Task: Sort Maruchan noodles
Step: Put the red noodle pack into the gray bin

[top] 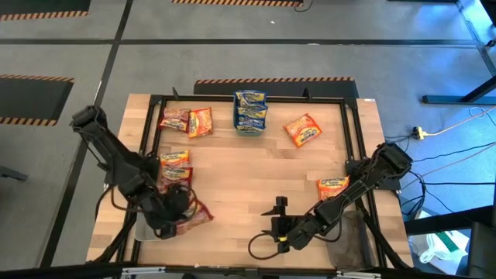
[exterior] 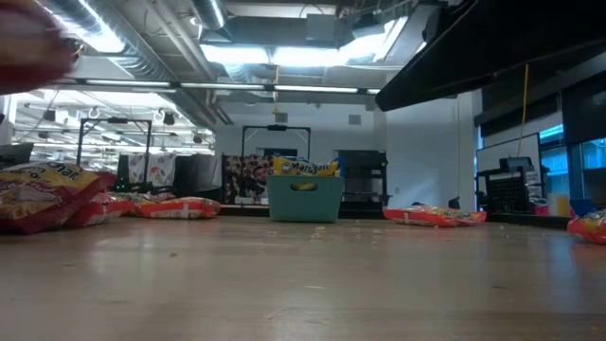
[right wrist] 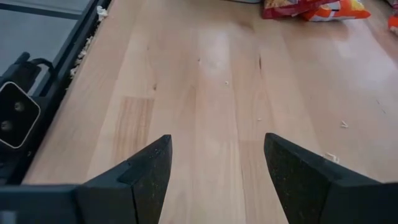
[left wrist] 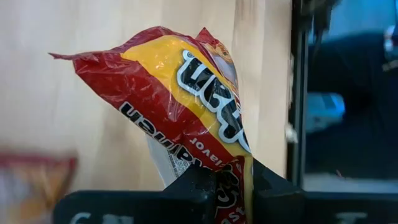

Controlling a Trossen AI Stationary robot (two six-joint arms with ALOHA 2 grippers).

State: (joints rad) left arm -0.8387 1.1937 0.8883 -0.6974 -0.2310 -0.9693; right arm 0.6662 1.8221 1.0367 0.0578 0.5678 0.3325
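My left gripper (top: 172,223) is at the table's near left, shut on a red-and-yellow Maruchan noodles packet (left wrist: 186,93), which also shows in the high view (top: 195,216). My right gripper (right wrist: 214,168) hovers open over bare wood near the front edge (top: 279,229). At the far middle stands a teal bin (top: 249,124) with blue-and-yellow packets (top: 250,105) in it. Flat on the table lie two packets at the far left (top: 186,121), one orange packet at the far right (top: 302,129), two at the left (top: 174,165) and one at the right (top: 333,186). My left gripper pinches one end of the red-and-yellow packet (left wrist: 231,186) between its two fingers. The fingers slant downward. The packet sticks out beyond the fingertips, crumpled where it is held, and is lifted clear of the wood.
A black metal frame (top: 151,139) runs around the tabletop. Grey trays sit at the near left corner (top: 143,231) and the near right corner (top: 353,244). The wood in the middle of the table (top: 248,178) is bare. The low view shows the bin (exterior: 305,199) and packets along the far side (exterior: 436,216).
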